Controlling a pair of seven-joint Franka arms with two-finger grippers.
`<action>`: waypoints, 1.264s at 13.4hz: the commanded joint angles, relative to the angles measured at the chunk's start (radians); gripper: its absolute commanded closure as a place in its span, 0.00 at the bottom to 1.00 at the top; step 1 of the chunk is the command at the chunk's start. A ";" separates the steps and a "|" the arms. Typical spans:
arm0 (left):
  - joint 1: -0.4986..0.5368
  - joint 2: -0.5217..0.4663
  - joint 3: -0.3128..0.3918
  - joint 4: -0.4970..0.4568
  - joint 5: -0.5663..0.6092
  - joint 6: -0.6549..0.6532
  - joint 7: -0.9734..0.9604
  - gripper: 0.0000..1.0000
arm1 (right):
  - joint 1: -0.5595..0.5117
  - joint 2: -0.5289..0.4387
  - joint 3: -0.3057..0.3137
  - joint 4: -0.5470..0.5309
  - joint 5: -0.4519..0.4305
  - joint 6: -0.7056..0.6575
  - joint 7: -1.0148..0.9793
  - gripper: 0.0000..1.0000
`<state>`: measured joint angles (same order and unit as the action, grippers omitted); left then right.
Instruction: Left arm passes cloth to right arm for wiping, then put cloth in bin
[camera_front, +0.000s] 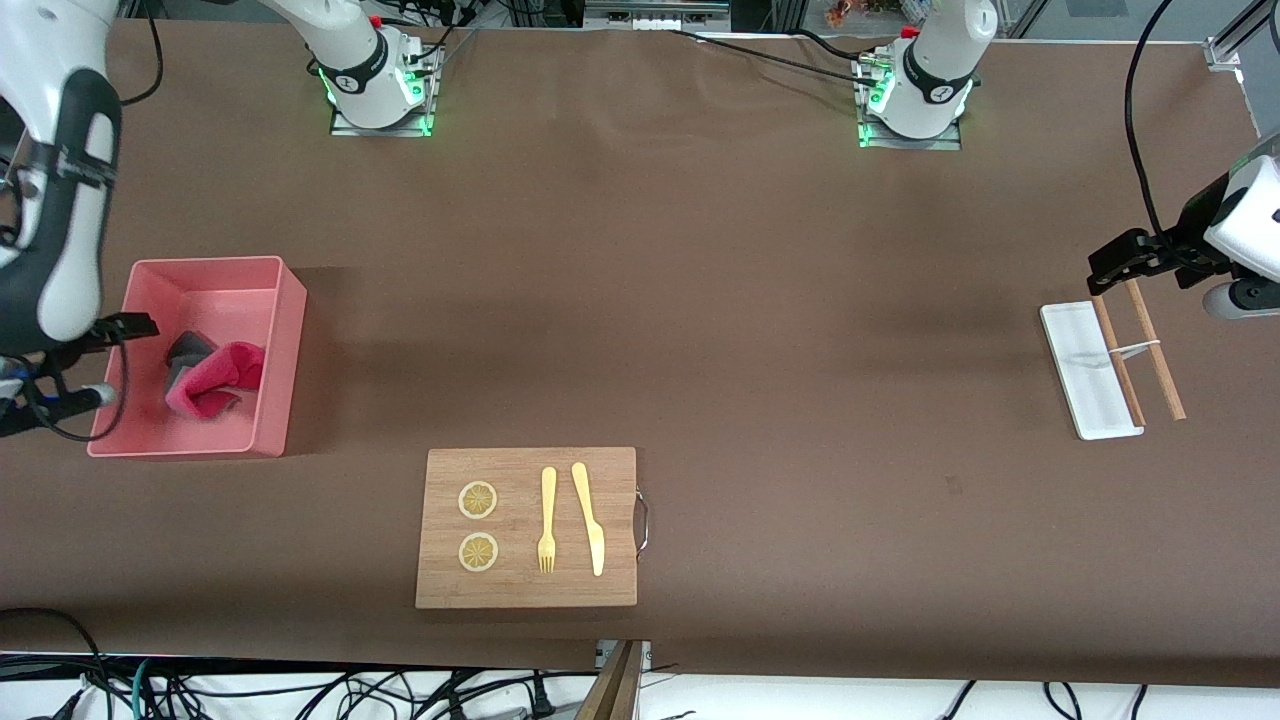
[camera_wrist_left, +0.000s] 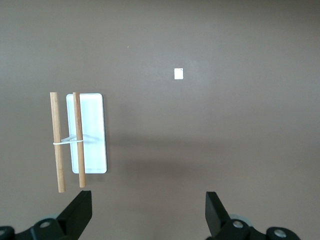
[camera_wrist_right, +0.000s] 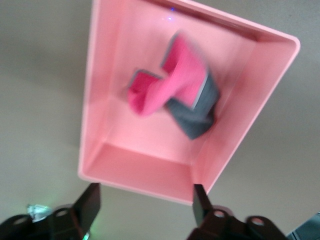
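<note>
The magenta-pink cloth (camera_front: 222, 378) is dropping crumpled into the salmon-pink bin (camera_front: 285, 340) at the right arm's end of the table, with its dark grey backing showing. The right wrist view shows the cloth (camera_wrist_right: 170, 85) falling into the bin (camera_wrist_right: 135, 172). My right gripper (camera_front: 100, 360) is open and empty, up over the bin's outer edge; it also shows in the right wrist view (camera_wrist_right: 145, 192). My left gripper (camera_front: 1125, 258) is open and empty at the left arm's end, over bare table beside a white tray; it also shows in the left wrist view (camera_wrist_left: 147, 200).
A wooden board (camera_front: 440, 580) with two lemon slices, a fork and a knife lies near the front camera. A small flat white tray (camera_front: 1085, 375) with two banded wooden sticks (camera_front: 1155, 350) lies at the left arm's end. A small white tag (camera_wrist_left: 178, 74) lies on the table.
</note>
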<state>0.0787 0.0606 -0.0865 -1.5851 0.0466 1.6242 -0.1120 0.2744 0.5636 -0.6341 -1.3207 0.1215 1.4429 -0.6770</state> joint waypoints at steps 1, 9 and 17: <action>0.006 0.016 -0.006 0.036 0.013 -0.018 -0.008 0.00 | 0.018 -0.031 0.004 0.115 0.009 -0.140 0.086 0.00; 0.009 0.015 -0.006 0.036 0.015 -0.018 -0.006 0.00 | -0.110 -0.362 0.431 -0.007 -0.102 -0.173 0.521 0.00; 0.018 -0.001 -0.002 0.036 -0.002 -0.050 0.009 0.00 | -0.245 -0.498 0.539 -0.100 -0.128 -0.114 0.519 0.00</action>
<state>0.0881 0.0597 -0.0818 -1.5713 0.0466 1.6000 -0.1117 0.0623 0.1162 -0.1345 -1.3548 0.0110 1.3067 -0.1629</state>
